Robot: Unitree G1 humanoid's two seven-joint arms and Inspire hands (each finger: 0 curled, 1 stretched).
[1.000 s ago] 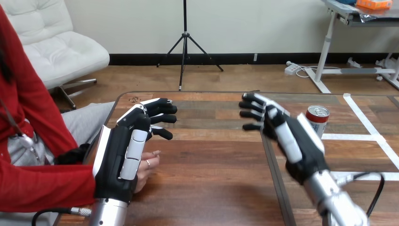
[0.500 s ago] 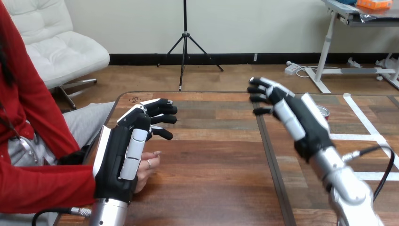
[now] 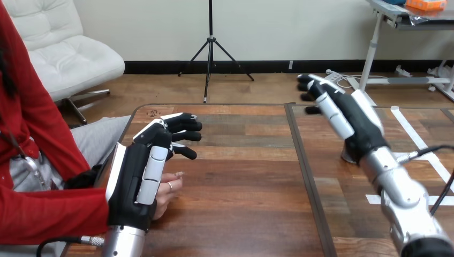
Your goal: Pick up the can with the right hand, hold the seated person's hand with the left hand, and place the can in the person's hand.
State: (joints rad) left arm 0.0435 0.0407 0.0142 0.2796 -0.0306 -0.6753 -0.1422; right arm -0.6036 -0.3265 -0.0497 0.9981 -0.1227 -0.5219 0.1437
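Right hand [image 3: 356, 123] hovers, fingers spread; can [image 3: 347, 157] mostly hidden just behind its palm. Left hand [image 3: 140, 176] relaxed over person's hand [image 3: 170, 188]. Advice: lower palm alongside can before curling.

No text legible from where I stand. Tiny dark mark [image 3: 154, 113] on the table [image 3: 241, 182] by its far-left corner, too small to read, poss. a logo. Can [image 3: 347, 156] is mostly behind the right hand [image 3: 353, 120], i.e. any print on it is hidden.
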